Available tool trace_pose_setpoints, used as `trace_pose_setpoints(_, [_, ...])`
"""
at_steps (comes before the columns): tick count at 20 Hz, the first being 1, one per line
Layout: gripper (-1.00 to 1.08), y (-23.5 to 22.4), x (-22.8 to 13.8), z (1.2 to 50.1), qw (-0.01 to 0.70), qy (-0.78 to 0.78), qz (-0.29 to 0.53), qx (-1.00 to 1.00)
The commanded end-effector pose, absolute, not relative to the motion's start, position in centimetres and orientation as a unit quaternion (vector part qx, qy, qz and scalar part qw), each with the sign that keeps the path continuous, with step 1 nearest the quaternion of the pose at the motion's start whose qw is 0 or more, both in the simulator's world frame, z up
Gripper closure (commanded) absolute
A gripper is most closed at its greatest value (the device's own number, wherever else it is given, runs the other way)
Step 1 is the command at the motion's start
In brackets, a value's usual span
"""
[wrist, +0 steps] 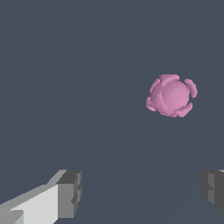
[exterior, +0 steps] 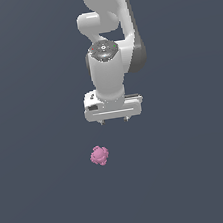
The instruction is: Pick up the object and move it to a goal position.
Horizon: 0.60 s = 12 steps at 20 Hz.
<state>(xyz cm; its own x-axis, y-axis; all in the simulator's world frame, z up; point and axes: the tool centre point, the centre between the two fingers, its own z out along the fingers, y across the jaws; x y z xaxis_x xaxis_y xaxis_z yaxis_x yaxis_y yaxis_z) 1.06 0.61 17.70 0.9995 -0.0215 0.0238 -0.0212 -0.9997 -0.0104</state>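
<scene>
The object (exterior: 99,156) is a small pink knobbly blob lying on the flat dark grey floor. It also shows in the wrist view (wrist: 171,95). My gripper (exterior: 114,120) hangs from the white arm, pointing down, above the object and a little toward the exterior view's right of it. It does not touch the object. In the wrist view the gripper (wrist: 142,194) is open and empty, with one grey fingertip (wrist: 70,192) and the other (wrist: 213,189) set wide apart. The object lies outside the gap between them.
The white arm (exterior: 108,28) rises out of the top of the exterior view. The plain dark grey floor (exterior: 45,194) stretches all around. No goal marker shows.
</scene>
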Motion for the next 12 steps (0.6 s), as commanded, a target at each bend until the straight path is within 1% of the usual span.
trace_pose_setpoints(1, [-0.92,0.6,1.1,17.7,0.005,0.011,-0.012,-1.0])
trace_pose_setpoints(12, [-0.92,2.3,1.3,19.1,0.017,0.01,-0.016,-1.0])
